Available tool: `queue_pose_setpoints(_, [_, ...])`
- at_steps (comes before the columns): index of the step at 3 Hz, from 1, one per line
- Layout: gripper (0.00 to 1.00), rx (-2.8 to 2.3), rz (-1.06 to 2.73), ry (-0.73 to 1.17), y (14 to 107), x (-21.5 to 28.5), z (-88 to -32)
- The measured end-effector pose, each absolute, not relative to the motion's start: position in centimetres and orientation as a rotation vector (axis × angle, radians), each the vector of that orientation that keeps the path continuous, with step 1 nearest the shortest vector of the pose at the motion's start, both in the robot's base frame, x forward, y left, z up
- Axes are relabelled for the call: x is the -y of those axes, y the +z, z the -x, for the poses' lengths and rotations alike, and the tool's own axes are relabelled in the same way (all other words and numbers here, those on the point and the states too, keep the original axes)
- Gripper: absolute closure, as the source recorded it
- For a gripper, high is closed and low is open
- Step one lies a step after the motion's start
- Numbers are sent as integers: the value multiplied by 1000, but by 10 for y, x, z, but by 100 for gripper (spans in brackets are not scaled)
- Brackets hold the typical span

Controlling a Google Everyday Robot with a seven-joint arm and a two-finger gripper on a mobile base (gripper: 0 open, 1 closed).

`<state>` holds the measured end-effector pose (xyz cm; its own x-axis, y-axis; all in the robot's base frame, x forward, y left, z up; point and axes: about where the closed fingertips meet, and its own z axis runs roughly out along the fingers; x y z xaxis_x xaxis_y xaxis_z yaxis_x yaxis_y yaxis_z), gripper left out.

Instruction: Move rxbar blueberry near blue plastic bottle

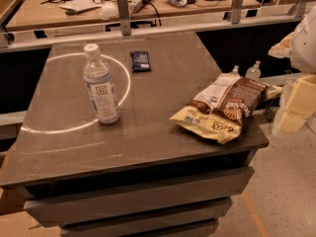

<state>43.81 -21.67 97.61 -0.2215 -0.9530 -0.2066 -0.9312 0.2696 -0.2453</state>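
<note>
The rxbar blueberry (140, 60), a small flat dark navy bar, lies at the far middle of the dark tabletop (148, 132). The blue plastic bottle (100, 85), clear with a white cap and a white-blue label, stands upright on the left half of the table, nearer than the bar and to its left, with a gap between them. My gripper (294, 107) shows as pale cream parts at the right edge of the view, off the table's right side and away from both things. It holds nothing that I can see.
A large brown-and-yellow chip bag (224, 107) lies on the table's right side. Two small clear bottles (245, 71) stand behind it. A railing and a cluttered desk (123, 4) lie beyond the far edge. The floor (286, 191) is at the lower right.
</note>
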Motion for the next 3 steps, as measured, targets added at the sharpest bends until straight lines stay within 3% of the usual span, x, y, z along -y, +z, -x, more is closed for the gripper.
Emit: queue_pose_setpoints(3, [0,-2049,1624,51,987,183,-480])
